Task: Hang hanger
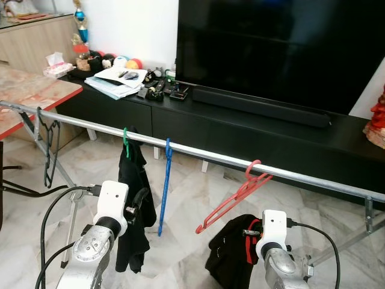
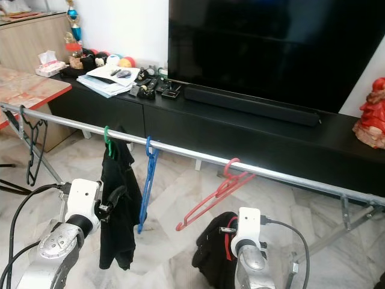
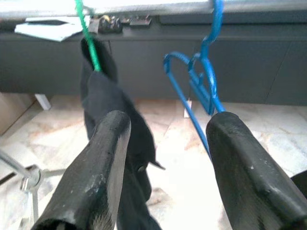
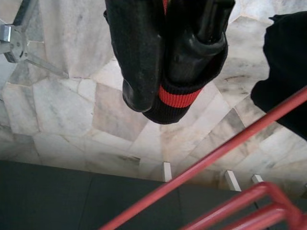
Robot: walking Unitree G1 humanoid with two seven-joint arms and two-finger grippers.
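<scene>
1. We see red hanger (image 1: 237, 195) hooked on rail (image 1: 198, 152), tilted, 12 o'clock of right end effector (image 4: 165, 91), clamped on black-red garment (image 4: 175, 98).
2. Left end effector (image 3: 163, 163) fingers apart.
3. We judge hanger light, stiff; grip lower bar.

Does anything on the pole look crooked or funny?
Yes. The red hanger is tipped sideways on the metal rail, slanting down instead of hanging straight like the blue hanger. It is empty too. The right gripper holds a black garment with a red stripe below it.
</scene>
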